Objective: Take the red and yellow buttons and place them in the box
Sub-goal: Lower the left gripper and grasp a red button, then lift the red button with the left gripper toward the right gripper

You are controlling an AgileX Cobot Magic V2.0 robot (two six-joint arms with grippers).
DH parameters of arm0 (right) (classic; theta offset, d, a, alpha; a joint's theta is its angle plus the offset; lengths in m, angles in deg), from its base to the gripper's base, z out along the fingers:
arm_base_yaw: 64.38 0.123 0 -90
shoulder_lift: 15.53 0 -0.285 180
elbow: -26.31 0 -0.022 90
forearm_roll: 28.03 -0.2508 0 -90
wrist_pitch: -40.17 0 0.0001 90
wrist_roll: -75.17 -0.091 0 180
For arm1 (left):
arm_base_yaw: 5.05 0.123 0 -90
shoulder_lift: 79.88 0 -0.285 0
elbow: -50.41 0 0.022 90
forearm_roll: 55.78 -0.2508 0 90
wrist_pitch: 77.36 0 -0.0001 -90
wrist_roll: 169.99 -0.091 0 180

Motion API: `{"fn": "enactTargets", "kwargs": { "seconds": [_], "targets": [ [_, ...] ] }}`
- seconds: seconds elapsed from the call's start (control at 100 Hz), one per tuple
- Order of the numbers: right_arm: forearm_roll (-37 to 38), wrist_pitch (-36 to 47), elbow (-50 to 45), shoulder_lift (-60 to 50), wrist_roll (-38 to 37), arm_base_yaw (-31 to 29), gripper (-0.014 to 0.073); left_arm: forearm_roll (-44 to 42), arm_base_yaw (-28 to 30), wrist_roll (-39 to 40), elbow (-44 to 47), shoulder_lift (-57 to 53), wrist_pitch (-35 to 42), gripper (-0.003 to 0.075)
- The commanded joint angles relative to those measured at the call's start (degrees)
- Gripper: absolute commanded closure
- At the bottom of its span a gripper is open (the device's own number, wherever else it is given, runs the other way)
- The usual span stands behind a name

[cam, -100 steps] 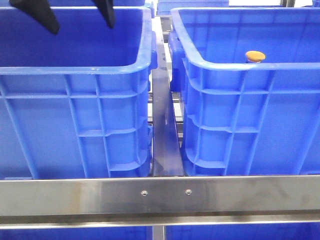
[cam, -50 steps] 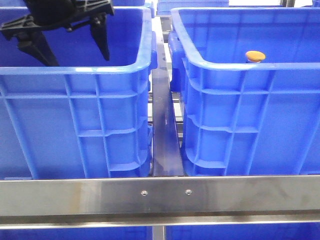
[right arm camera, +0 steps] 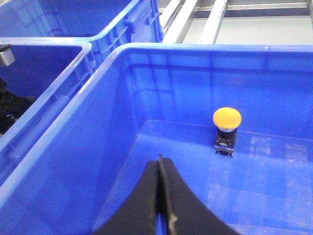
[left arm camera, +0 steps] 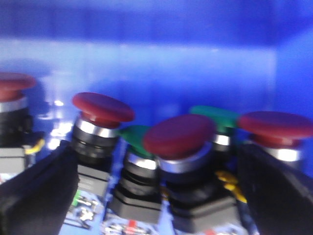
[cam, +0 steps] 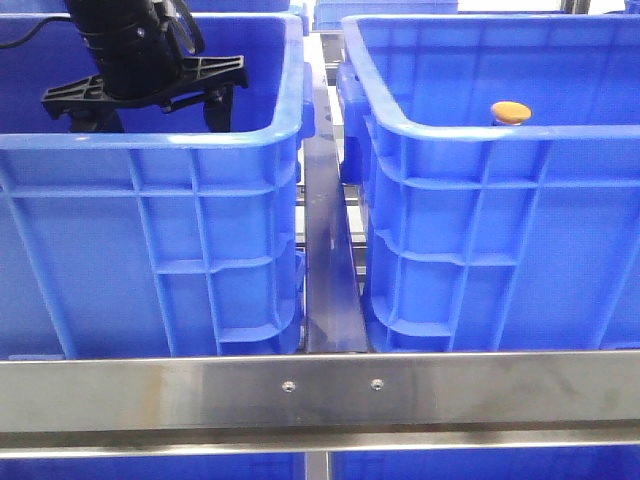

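My left gripper (cam: 152, 112) is low inside the left blue bin (cam: 150, 140), and its fingertips are hidden behind the bin's front wall. In the left wrist view the gripper (left arm camera: 156, 196) is open, with its black fingers (left arm camera: 39, 191) on either side of a red button (left arm camera: 178, 134) and a green button (left arm camera: 139, 139). Other red buttons (left arm camera: 102, 106) stand around them. One yellow button (right arm camera: 227, 117) stands alone on the floor of the right blue bin (right arm camera: 146, 58) and also shows in the front view (cam: 510, 112). My right gripper (right arm camera: 160, 169) is shut and empty above that bin.
A steel rail (cam: 330, 250) runs between the two bins and a steel crossbar (cam: 320, 390) crosses in front. More blue bins (right arm camera: 63, 19) stand behind. Another green button (left arm camera: 215, 117) sits behind the red one.
My left gripper has come down from above the left bin's rim into the bin, among the buttons. The yellow button and right bin have not moved.
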Motion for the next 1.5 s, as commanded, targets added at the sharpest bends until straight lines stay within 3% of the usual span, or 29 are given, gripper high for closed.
{"fn": "enactTargets", "kwargs": {
  "seconds": [0.0, 0.35, 0.43, 0.5, 0.69, 0.86, 1.22, 1.49],
  "targets": [
    [-2.0, -1.9, 1.3, -0.8, 0.6, -0.4, 0.0663, -1.1, 0.1, 0.3, -2.0, -2.9, 2.0, 0.0103],
    [-2.0, -1.9, 1.3, -0.8, 0.6, -0.4, 0.0663, -1.5, 0.1, 0.3, -2.0, -1.3, 2.1, 0.0104],
    [-2.0, -1.9, 1.3, -0.8, 0.6, -0.4, 0.0663, -1.5, 0.1, 0.3, -2.0, -1.3, 2.1, 0.0141],
    [-2.0, -1.9, 1.3, -0.8, 0.6, -0.4, 0.0663, -1.5, 0.1, 0.3, -2.0, -1.3, 2.5, 0.0225],
    [-2.0, -1.9, 1.3, -0.8, 0.6, -0.4, 0.0663, -1.5, 0.1, 0.3, -2.0, -1.3, 2.9, 0.0561],
    [-2.0, -1.9, 1.3, -0.8, 0.6, -0.4, 0.0663, -1.5, 0.1, 0.2, -2.0, -2.1, 3.0, 0.0713],
    [-2.0, -1.9, 1.3, -0.8, 0.6, -0.4, 0.0663, -1.1, 0.1, -1.4, -2.0, -9.2, 1.2, 0.0724],
    [-2.1, -2.0, 1.3, -0.8, 0.6, -0.4, 0.0663, 9.3, 0.1, -9.5, -2.0, -14.8, 2.3, 0.0724]
  ]
}}
